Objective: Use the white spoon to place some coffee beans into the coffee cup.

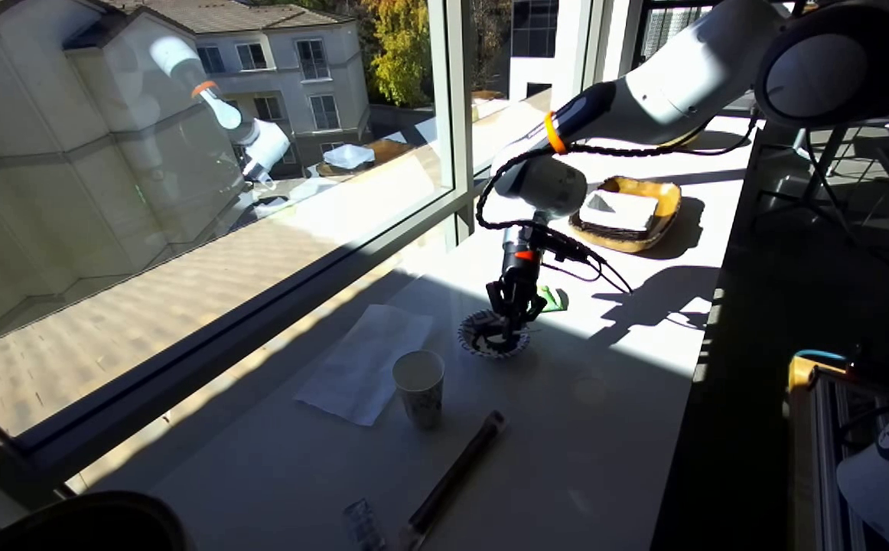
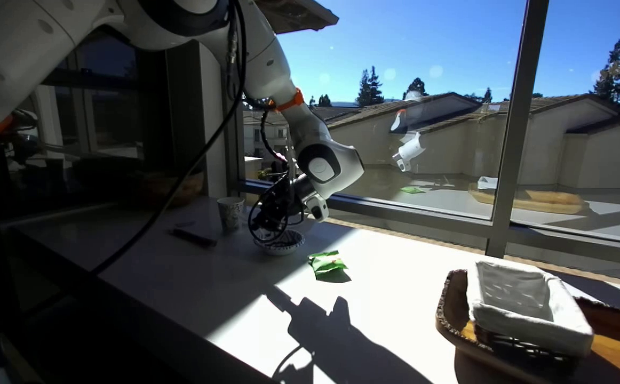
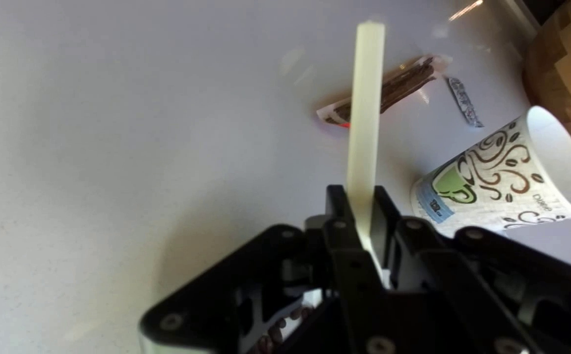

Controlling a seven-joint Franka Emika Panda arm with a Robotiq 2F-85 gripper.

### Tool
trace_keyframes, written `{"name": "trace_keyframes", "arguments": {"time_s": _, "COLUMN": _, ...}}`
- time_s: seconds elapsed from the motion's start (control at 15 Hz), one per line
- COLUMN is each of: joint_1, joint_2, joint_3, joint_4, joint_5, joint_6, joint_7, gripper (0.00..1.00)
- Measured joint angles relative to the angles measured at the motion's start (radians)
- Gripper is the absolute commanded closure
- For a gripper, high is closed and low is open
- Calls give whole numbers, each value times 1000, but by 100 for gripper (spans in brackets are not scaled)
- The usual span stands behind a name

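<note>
My gripper (image 3: 359, 201) is shut on the white spoon (image 3: 366, 93); its pale handle sticks out past the fingertips in the wrist view. The spoon's bowl end is hidden behind the fingers. In both exterior views the gripper (image 1: 512, 325) points down over a low black-and-white patterned dish (image 1: 499, 353), which also shows in an exterior view (image 2: 283, 248). Dark coffee beans (image 1: 483, 340) lie in the dish; a few beans show below the left finger in the wrist view (image 3: 275, 332). The coffee cup (image 1: 418, 390) stands upright beside the dish, seen also in the wrist view (image 3: 497, 182).
A green packet (image 2: 328, 262) lies by the dish. A white napkin (image 1: 368, 363) lies beside the cup on the window side. A long dark stick in a wrapper (image 1: 456, 474) and a small silver packet (image 1: 364, 524) lie past the cup. A white-lined basket (image 2: 529, 309) sits in a wooden tray.
</note>
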Motion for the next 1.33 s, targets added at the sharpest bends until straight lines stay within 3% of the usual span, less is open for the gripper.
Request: {"name": "trace_keyframes", "arguments": {"time_s": 1.33, "joint_1": -38, "joint_2": 149, "joint_3": 3, "joint_4": 145, "joint_5": 11, "joint_6": -39, "joint_7": -12, "gripper": 96}}
